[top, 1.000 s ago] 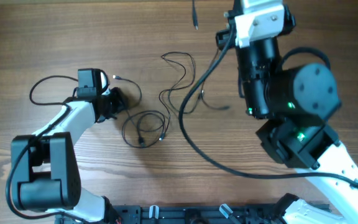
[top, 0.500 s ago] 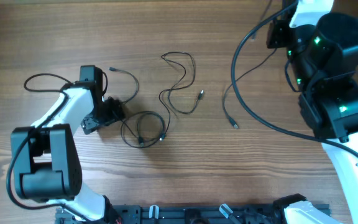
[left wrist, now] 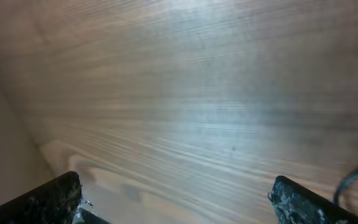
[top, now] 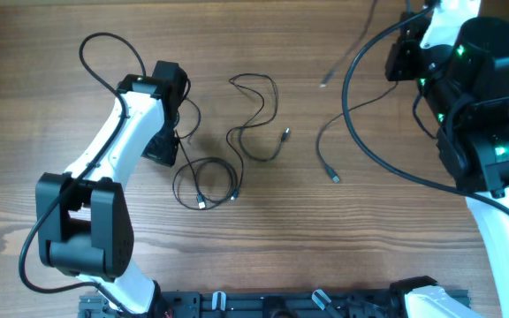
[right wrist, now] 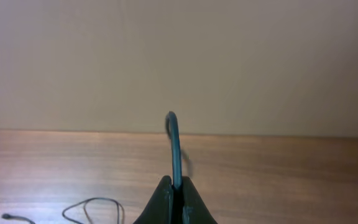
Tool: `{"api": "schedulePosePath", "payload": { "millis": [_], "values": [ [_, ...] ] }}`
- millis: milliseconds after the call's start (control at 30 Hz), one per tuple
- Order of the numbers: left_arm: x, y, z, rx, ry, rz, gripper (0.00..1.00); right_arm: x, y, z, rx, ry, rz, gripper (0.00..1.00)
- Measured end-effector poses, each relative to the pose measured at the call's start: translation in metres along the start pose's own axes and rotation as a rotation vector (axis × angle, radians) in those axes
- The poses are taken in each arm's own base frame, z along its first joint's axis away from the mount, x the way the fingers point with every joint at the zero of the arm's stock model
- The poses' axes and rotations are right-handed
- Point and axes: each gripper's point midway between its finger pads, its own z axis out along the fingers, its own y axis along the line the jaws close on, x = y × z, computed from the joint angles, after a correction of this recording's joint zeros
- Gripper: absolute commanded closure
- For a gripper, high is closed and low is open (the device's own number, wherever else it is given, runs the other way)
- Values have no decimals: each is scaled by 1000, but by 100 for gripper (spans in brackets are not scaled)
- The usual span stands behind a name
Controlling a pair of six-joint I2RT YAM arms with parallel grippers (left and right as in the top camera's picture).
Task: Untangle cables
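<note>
**Black cables on a wooden surface, one pinched in my right jaws**

Overhead view: my left arm (top: 126, 132) reaches over the left half of the surface (top: 263, 256), and my right arm (top: 484, 88) stands at the far right.

Left jaws: spread wide and empty. In the left wrist view the two fingertips (left wrist: 48, 199) sit at the bottom corners with bare wood grain between them. A short stretch of black cord (left wrist: 356, 177) shows at the right edge, clear of both tips. I cannot tell which cord it is.

Right jaws: pressed together on a thin cable. In the right wrist view the pinched cable (right wrist: 174, 146) rises from between the closed tips and curls over at its top. From above, the same cable (top: 322, 148) trails to the left of my right arm and ends in a plug end (top: 334, 179). A second thin end (top: 325, 83), blurred, shows higher in that view.

Loose on the surface: the coiled cable (top: 236, 177) forms a round loop just beside my left arm. The wavy cable (top: 276, 97) runs in bends above it and ends in a small plug (top: 285, 134). The two run together at the coil's upper right; I cannot tell whether they are one cord or two. The pinched cable lies well apart from both.
</note>
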Motion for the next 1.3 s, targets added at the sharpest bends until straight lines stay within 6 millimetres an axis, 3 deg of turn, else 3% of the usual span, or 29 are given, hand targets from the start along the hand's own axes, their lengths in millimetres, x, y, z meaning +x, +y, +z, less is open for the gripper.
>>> {"api": "schedulePosePath", "payload": {
  "millis": [133, 233, 267, 333, 467, 633, 800, 933, 1000, 1033, 1300],
  "values": [
    [-14, 1, -2, -2, -52, -34, 0, 21, -5, 12, 11, 82, -1, 96],
    [-29, -8, -18, 116, -102, -70, 0, 61, -17, 38, 42, 230, 1, 96],
    [-38, -13, -38, 219, -133, -80, 0, 81, -21, 49, 54, 303, 1, 96],
    [-42, -12, -59, 316, -148, -87, 0, 112, -25, 60, 66, 417, 3, 96],
    [-72, 6, -100, 449, -292, -157, 0, 170, -24, 74, 61, 624, 21, 96],
    [-82, 9, -107, 507, -342, -183, 0, 229, -21, 76, 56, 851, 73, 94],
    [-83, 5, -108, 527, -344, -180, 0, 279, 12, 77, -98, 1051, 211, 89],
    [-82, 5, -108, 530, -343, -179, 0, 308, 28, 77, -156, 1141, 254, 71],
    [-82, 5, -108, 531, -342, -179, 0, 322, 35, 75, -167, 1185, 263, 53],
    [-82, 5, -108, 531, -341, -179, 0, 326, 38, 74, -175, 1199, 257, 49],
    [-82, 5, -108, 531, -341, -179, 0, 338, 63, 69, -151, 1215, 108, 16]
  ]
}}
